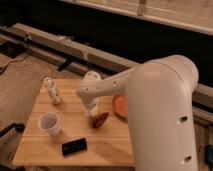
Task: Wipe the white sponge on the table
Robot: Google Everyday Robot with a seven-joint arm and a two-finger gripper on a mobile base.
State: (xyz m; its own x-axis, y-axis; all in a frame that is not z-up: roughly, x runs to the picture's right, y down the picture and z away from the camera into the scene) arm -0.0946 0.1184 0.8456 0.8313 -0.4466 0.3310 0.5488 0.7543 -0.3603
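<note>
Apparently the gripper hangs over the middle of the table, pointing down; whether it is open or closed I cannot tell. The white sponge I cannot make out for sure. A pale shape directly under the gripper may be it, so probably no sideways reach is needed. Its long axis is hidden.

One claw above one table holding one each: cup, bottle, black block, orange disc, brown lump.

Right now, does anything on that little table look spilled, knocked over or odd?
Nothing stands out. The white cup stands upright, no spill shows on the table, and the gripper hangs over its middle, beside a brown object.
</note>
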